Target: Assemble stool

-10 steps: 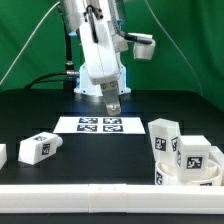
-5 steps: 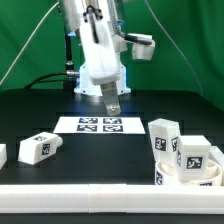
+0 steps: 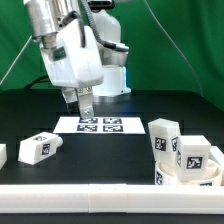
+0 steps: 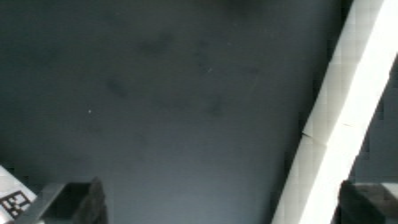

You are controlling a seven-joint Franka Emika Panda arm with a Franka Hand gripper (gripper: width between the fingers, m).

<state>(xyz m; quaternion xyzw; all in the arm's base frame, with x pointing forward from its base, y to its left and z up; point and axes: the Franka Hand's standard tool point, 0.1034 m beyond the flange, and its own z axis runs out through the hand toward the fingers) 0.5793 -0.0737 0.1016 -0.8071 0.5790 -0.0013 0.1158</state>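
My gripper (image 3: 81, 108) hangs open and empty above bare table in front of the marker board (image 3: 100, 125). In the wrist view the gripper (image 4: 222, 202) has its two dark fingers (image 4: 71, 202) far apart with only dark table and a white strip between them. A loose white stool leg (image 3: 40, 147) with a tag lies at the exterior view's front left, well below and left of the gripper. Another white part (image 3: 2, 155) is cut off at the left edge. At the front right the round seat (image 3: 205, 177) carries two tagged legs (image 3: 164, 136), (image 3: 192, 153).
A long white rail (image 3: 100, 197) runs along the front of the black table. A green backdrop stands behind the arm. The wrist view shows a white strip (image 4: 342, 110) crossing the dark table and a tag corner (image 4: 15, 203).
The arm has swung to the exterior view's left, so the gripper now hangs over bare table in front of the marker board's left end instead of its right side. The parts have not moved.
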